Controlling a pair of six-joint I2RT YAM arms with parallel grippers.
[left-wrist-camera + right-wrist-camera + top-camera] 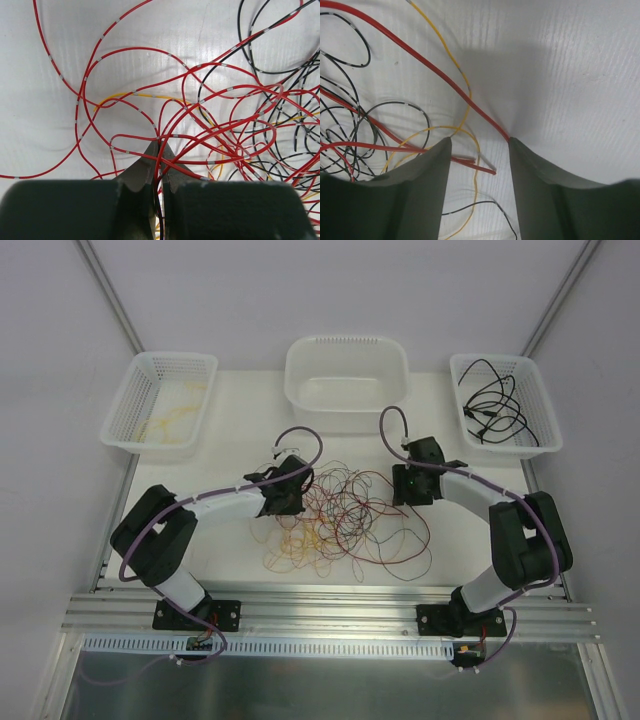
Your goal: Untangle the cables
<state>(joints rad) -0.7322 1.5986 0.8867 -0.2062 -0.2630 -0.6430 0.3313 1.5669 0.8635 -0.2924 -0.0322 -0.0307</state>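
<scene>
Cables (345,520) lie in a loose red, yellow and black tangle on the table (240,430) between my two arms. My left end effector (159,147) is pinched tight on a red strand (158,159) at the tangle's left edge. My right end effector (479,142) stands partly spread at the right edge, gripping nothing, with a red wire end (487,170) lying between its fingers.

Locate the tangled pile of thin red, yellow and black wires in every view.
Top external: the tangle of thin red, yellow and black wires lies mid-table.
Left wrist: tangle fills the right side.
Right wrist: tangle at the left edge.
Shared landmark: the white table.
</scene>
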